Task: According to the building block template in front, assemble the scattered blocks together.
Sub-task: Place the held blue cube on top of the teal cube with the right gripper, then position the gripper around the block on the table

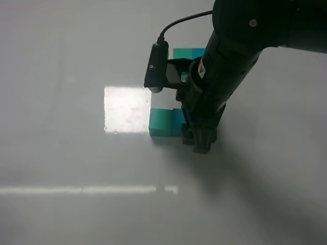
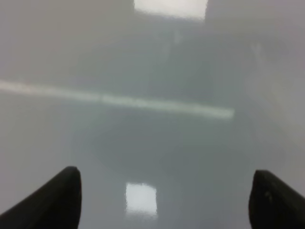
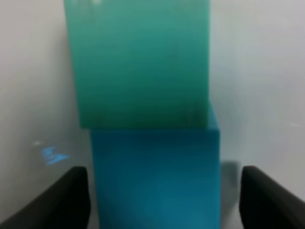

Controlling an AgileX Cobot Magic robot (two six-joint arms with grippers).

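My right fingers [image 3: 267, 200] stand spread wide to either side of the blue cube [image 3: 155, 176]. A gap shows on at least one side, so I grip nothing. The blue cube sits flat on the grey worktop [image 1: 61, 76], one face pressed against the green cube [image 3: 138, 62], making a two-colour bar. I judge they lie joined this way to copy the template bar [image 1: 188, 52], which rests further back, partly hidden behind my arm. My left fingers [image 2: 52, 200] are also wide apart and empty, over bare worktop, probably kept clear of the work.

Two loose cubes [image 1: 164, 124] — one joined bar [image 1: 187, 53]
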